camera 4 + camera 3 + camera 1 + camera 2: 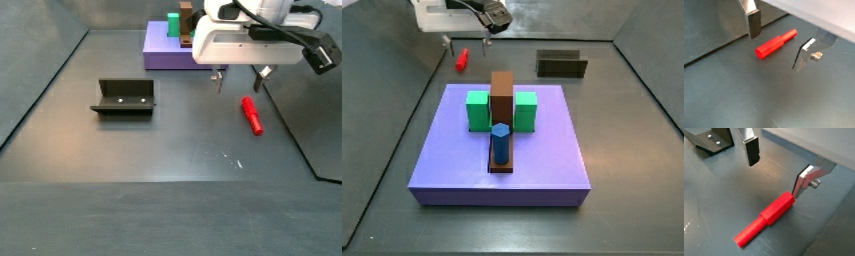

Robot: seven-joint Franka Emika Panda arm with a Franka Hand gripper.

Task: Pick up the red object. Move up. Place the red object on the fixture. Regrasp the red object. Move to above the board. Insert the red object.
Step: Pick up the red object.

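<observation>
The red object (775,43) is a short red peg lying flat on the dark floor; it also shows in the other wrist view (765,219) and in both side views (461,58) (251,115). My gripper (775,46) is open and hangs just above it, with one finger (753,25) on each side and nothing held. It shows in a side view (238,81) above the peg's near end. The fixture (123,97) stands apart to the left and shows in a wrist view (711,139) and a side view (561,64). The purple board (505,150) carries green blocks, a brown bar and a blue peg.
Grey enclosure walls (40,80) slope up round the floor. The board (167,50) sits behind the gripper in a side view. The arm's white body (254,35) hangs over the peg.
</observation>
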